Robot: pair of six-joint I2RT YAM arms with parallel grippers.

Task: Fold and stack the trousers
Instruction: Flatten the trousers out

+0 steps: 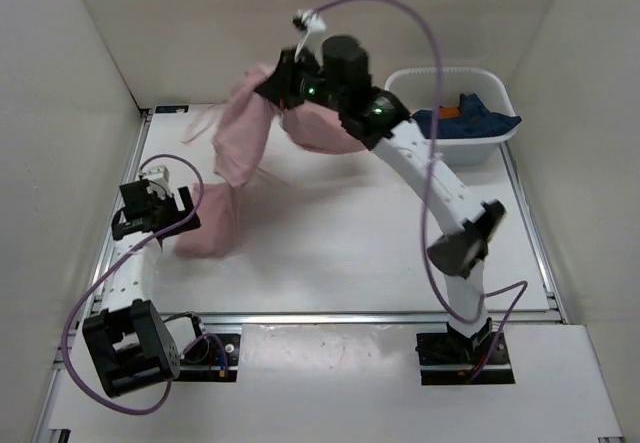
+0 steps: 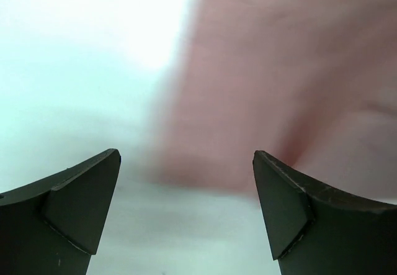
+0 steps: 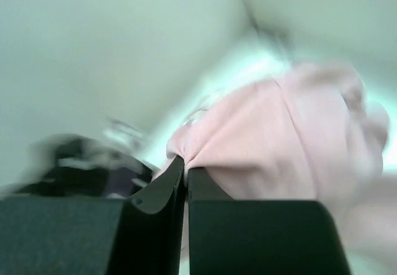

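Observation:
The dusty-pink trousers [image 1: 245, 138] hang in the air at the back of the table, one leg trailing down to the table at the left [image 1: 208, 225]. My right gripper [image 1: 272, 85] is shut on a bunch of the pink fabric [image 3: 273, 132] and holds it high, near the back wall. My left gripper [image 1: 160, 206] is open and empty at the left, just beside the low end of the leg; the pink cloth [image 2: 273, 82] shows blurred ahead of its fingers [image 2: 84, 200].
A white basket [image 1: 497, 143] at the back right holds a dark navy garment [image 1: 470, 118] with an orange tag. White walls enclose the table on three sides. Purple cables loop round both arms.

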